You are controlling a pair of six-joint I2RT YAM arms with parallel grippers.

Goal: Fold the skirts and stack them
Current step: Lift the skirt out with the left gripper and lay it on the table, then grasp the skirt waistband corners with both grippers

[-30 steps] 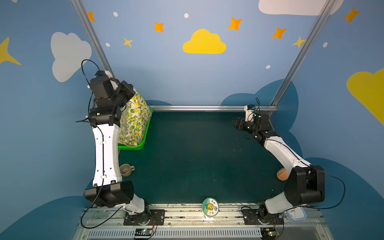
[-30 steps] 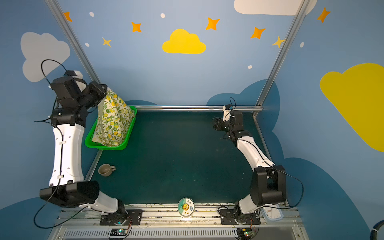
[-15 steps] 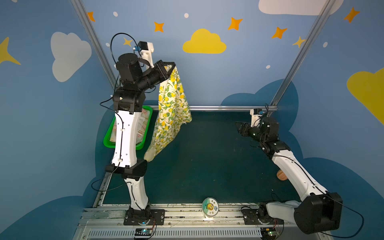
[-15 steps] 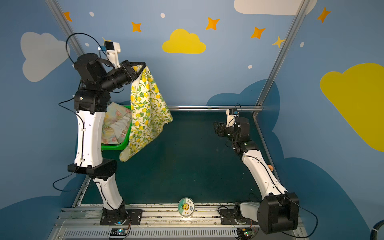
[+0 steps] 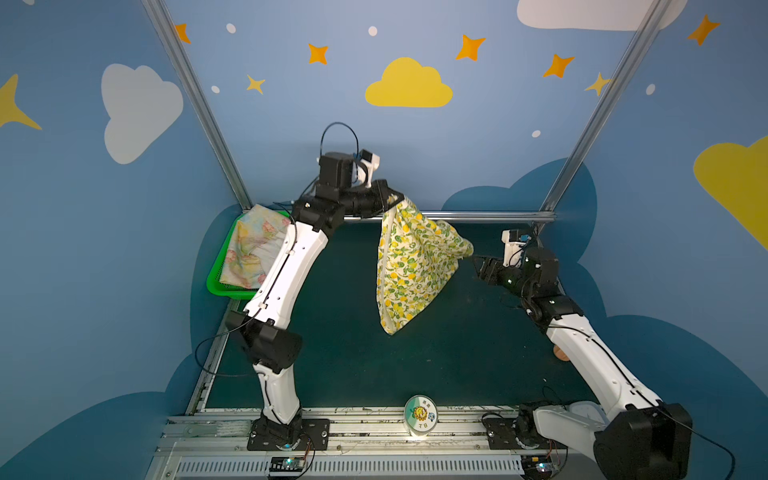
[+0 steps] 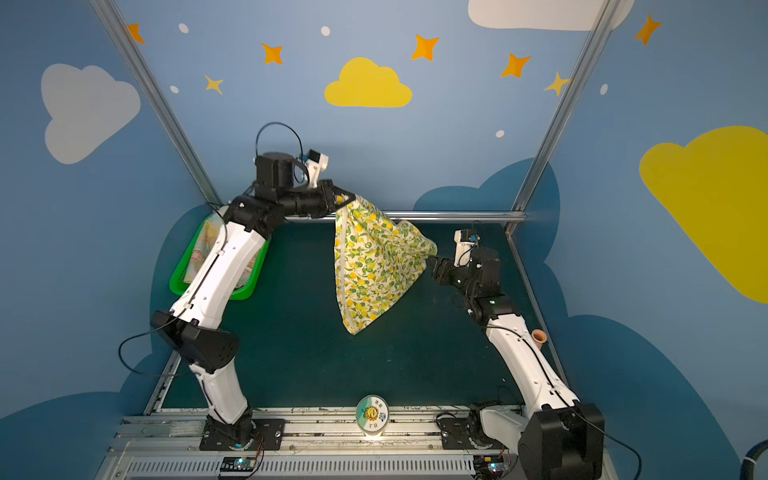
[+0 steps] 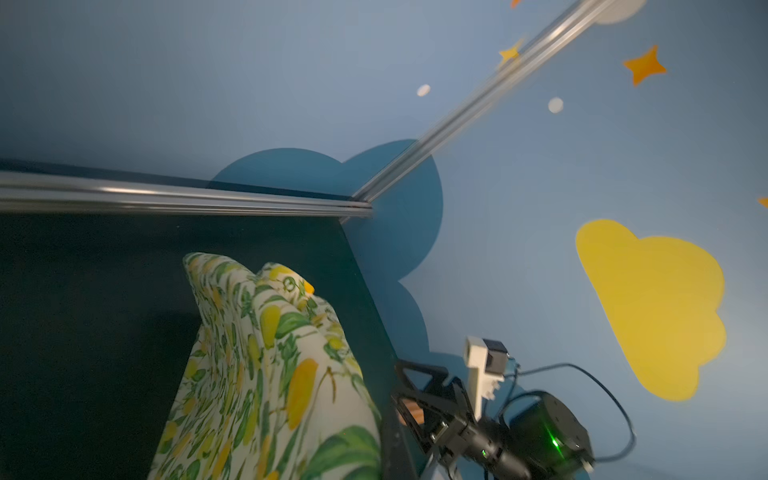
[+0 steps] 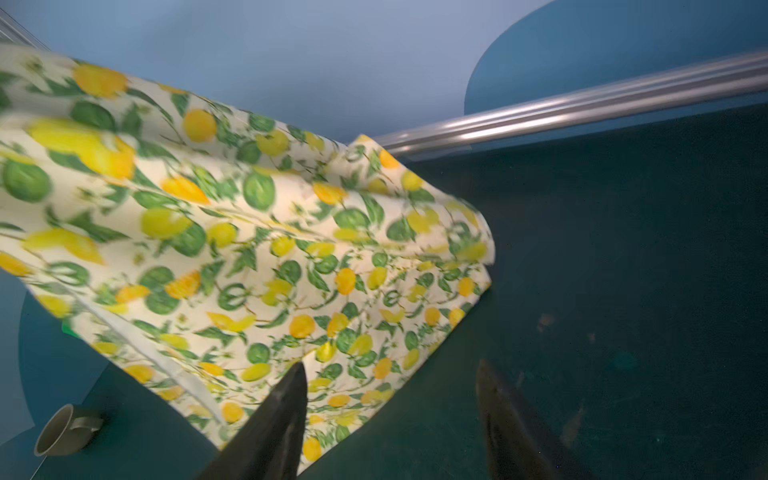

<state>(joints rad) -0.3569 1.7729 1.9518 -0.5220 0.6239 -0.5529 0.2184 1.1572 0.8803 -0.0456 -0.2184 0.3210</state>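
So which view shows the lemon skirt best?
Both top views: the whole lemon skirt hangs from the shut left gripper. The left wrist view shows only a bunched part; the right wrist view a blurred, cropped close-up.

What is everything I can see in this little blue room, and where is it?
lemon skirt: one, cream with yellow lemons and green leaves, hanging over the table's middle.
flower skirt: one, pale yellow with pink flowers, lying in the basket.
basket: one, green, far left corner of the table.
mug: one, grey-green, on the table, seen only in the right wrist view.
round tin: one, white and green, on the front rail.
small pot: one, brown, at the table's right edge.
table: one, dark green.
left gripper: one, black, shut on the lemon skirt's top.
right gripper: one, black, open, close beside the lemon skirt.
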